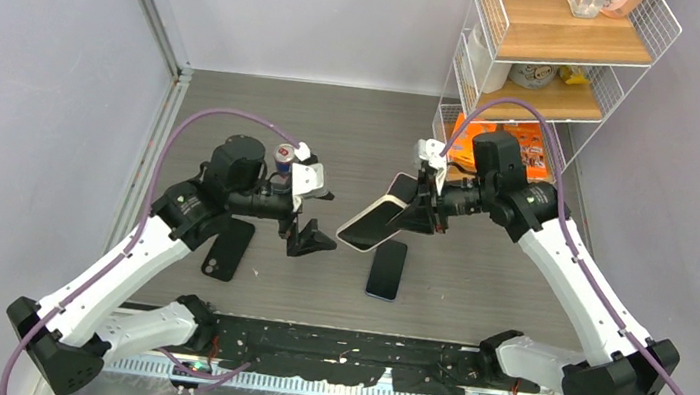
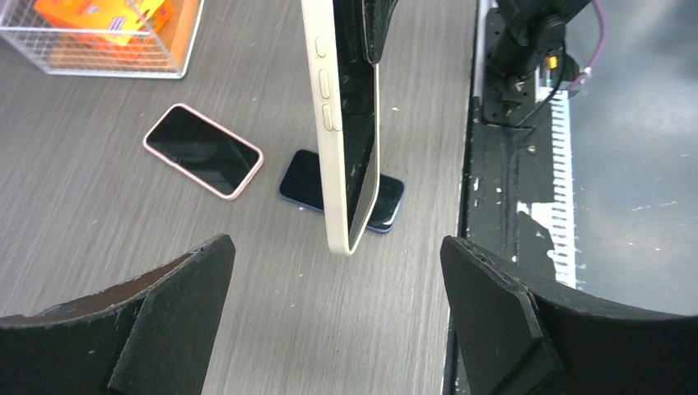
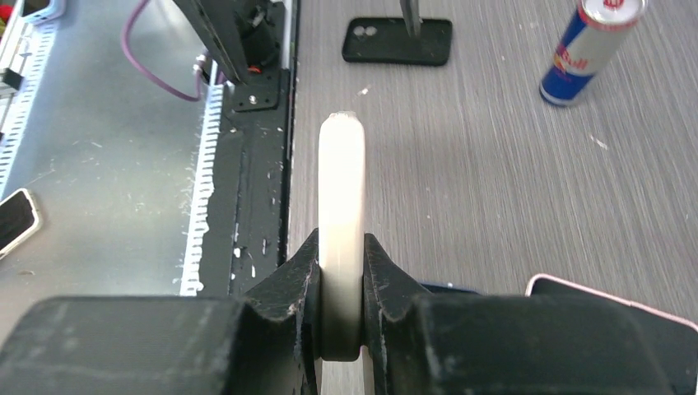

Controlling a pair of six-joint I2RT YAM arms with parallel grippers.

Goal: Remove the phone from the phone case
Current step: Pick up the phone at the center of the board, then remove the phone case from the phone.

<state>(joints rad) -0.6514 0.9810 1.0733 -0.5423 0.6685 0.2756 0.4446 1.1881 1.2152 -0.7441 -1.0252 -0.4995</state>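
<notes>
My right gripper (image 1: 422,211) is shut on the upper end of a phone in a cream case (image 1: 375,223) and holds it tilted above the table. In the right wrist view the case edge (image 3: 341,189) sits clamped between the fingers (image 3: 288,284). In the left wrist view the cased phone (image 2: 346,123) hangs edge-on, side buttons facing left, dark screen facing right. My left gripper (image 1: 306,237) is open and empty, to the left of the phone's lower end, its jaws wide apart (image 2: 336,247) and not touching it.
A black case or phone (image 1: 228,248) lies face down under the left arm. A dark blue phone (image 1: 386,268) lies below the held one. A pink-cased phone (image 2: 203,151) lies behind. A Red Bull can (image 1: 282,157) stands by the left wrist. A wire shelf rack (image 1: 524,143) stands at back right.
</notes>
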